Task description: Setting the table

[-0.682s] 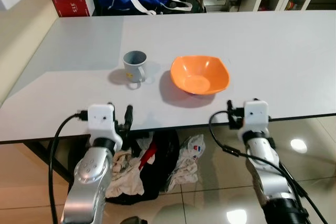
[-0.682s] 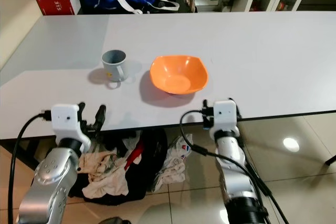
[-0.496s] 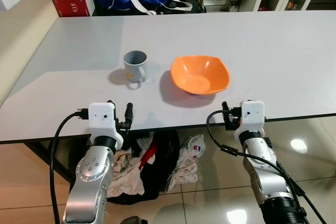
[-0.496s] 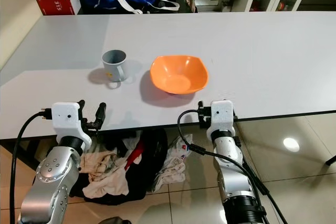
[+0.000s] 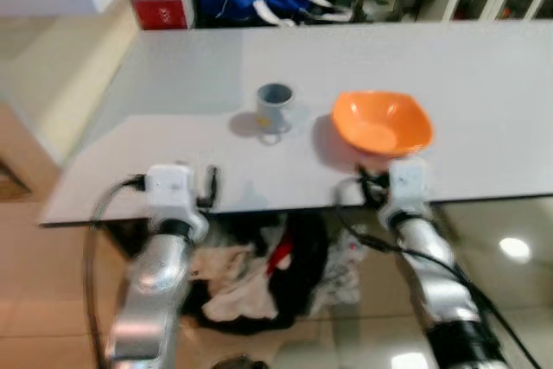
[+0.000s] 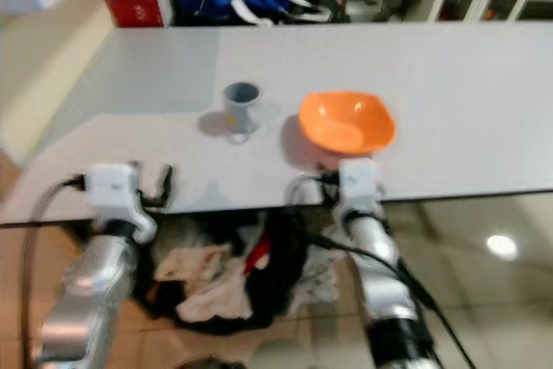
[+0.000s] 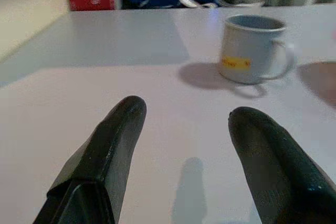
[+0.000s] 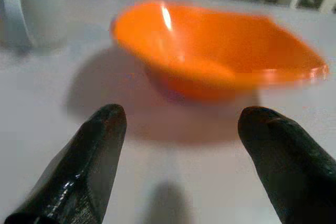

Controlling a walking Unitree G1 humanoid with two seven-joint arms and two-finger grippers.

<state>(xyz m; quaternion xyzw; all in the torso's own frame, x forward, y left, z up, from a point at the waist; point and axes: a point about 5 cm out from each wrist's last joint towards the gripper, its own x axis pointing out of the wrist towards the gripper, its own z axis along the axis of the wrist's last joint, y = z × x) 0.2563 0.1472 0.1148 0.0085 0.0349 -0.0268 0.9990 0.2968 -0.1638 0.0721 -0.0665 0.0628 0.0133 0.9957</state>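
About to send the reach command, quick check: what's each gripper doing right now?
Left gripper: open, holding nothing, facing the mug.
Right gripper: open, holding nothing, just short of the orange bowl.

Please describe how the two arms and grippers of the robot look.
Both arms are silver metal, each topped by a white boxy wrist block with black cables looping from it. The left gripper and right gripper each have two long, glossy black fingers with rounded tips.
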